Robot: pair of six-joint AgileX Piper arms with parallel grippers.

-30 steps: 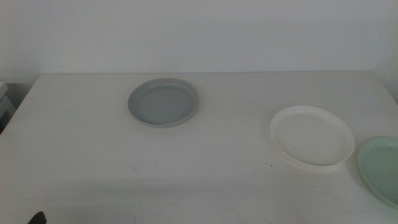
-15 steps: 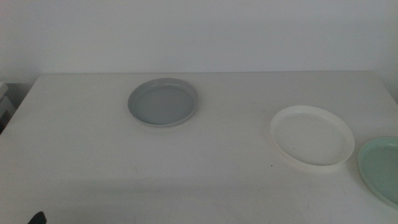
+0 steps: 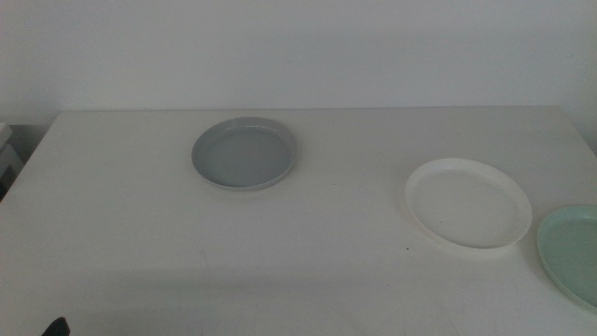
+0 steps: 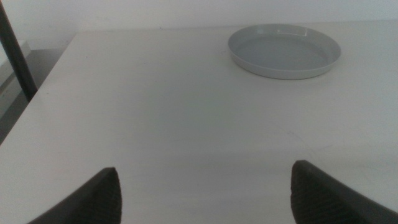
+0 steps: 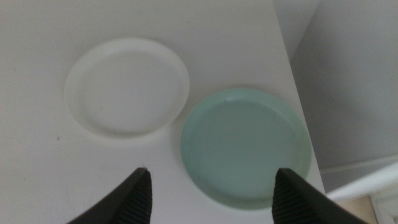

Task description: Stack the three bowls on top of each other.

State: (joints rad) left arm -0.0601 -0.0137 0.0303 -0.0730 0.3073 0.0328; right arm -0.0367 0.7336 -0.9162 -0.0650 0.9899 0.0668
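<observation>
The grey bowl (image 3: 245, 153) sits on the white table towards the back left of centre; it also shows in the left wrist view (image 4: 284, 50). The white bowl (image 3: 467, 203) sits at the right, with the mint green bowl (image 3: 571, 255) beside it at the right edge, cut off by the picture. Both show in the right wrist view: the white bowl (image 5: 127, 85) and the green bowl (image 5: 245, 144), close together but apart. My left gripper (image 4: 205, 193) is open and empty, low at the table's front left. My right gripper (image 5: 211, 196) is open and empty, above the near rim of the green bowl.
The white table (image 3: 308, 243) ends close beside the green bowl, with a grey wall beyond. A dark post (image 4: 15, 53) stands off the table's left side. A dark tip (image 3: 56, 327) shows at the bottom left edge.
</observation>
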